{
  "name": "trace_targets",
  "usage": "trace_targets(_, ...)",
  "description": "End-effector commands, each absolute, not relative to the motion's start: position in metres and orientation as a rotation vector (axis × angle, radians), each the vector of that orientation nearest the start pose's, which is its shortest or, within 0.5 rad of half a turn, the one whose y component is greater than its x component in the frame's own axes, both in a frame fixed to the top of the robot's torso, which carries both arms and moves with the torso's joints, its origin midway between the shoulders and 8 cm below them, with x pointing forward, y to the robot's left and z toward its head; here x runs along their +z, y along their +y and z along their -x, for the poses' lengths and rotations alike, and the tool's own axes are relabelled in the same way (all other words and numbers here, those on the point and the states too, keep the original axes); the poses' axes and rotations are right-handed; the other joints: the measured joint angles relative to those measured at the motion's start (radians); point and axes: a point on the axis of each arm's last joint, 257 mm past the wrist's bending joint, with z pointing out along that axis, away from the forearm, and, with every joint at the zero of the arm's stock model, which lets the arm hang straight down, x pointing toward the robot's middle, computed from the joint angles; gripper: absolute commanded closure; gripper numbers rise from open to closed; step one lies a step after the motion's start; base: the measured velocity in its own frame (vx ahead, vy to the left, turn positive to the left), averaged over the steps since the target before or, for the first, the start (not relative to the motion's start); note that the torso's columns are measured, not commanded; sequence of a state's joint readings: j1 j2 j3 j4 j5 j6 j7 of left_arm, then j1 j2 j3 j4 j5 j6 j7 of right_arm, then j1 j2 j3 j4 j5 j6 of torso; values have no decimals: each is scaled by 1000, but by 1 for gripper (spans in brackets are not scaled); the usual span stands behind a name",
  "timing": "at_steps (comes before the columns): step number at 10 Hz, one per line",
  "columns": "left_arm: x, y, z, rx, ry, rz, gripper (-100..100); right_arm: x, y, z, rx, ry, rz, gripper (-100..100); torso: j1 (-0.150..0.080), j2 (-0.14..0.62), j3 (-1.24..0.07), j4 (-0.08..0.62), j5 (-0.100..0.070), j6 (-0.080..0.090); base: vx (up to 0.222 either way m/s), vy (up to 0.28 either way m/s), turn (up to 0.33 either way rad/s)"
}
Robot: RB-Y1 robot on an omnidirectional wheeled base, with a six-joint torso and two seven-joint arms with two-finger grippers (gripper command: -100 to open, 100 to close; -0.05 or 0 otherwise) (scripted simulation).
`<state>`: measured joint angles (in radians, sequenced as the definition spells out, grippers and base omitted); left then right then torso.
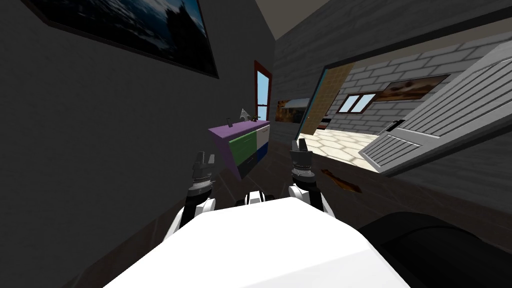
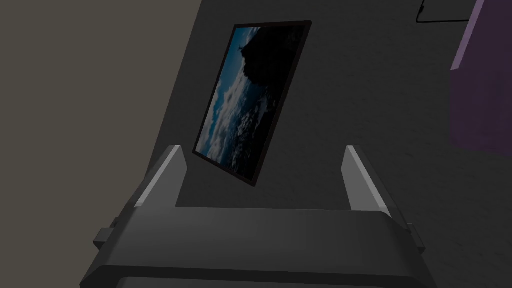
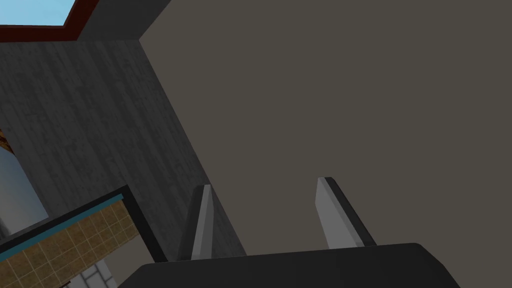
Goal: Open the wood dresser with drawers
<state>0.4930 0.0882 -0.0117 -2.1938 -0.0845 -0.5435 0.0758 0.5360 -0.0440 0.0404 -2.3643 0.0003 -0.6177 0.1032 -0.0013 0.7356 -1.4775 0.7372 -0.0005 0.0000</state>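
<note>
We see the purple-topped dresser with green, white and blue drawer fronts [image 1: 245, 145] ahead along the left wall [image 1: 100, 150], well apart from us, nearer our left gripper [image 1: 204, 159] than our right gripper [image 1: 299, 146], and both grippers' fingers [image 2: 360, 175] stand spread open, holding nothing.

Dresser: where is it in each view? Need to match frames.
Head view: dresser, purple top, centre, along the wall past the framed picture.
Left wrist view: its purple side, beyond the same picture.
Right wrist view: faces ceiling and red-framed window instead.
Shared landmark: the framed picture; window for head and right wrist.
</note>
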Motion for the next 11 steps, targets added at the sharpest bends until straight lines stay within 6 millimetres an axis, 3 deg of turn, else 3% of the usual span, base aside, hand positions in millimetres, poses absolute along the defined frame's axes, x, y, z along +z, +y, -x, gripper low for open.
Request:
trace_targets(1, -26, 273, -368, -1303, 802, 632, -100, 69, -257, -304, 1274, 548, -462, 0, -1, -2, -1, 0, 0, 0, 181, -166, 118)
trace_targets(11, -81, 335, -399, -1212, 860, 812, -100, 69, -257, -304, 1274, 548, -462, 0, 1, 1, 1, 0, 0, 0, 145, -140, 89)
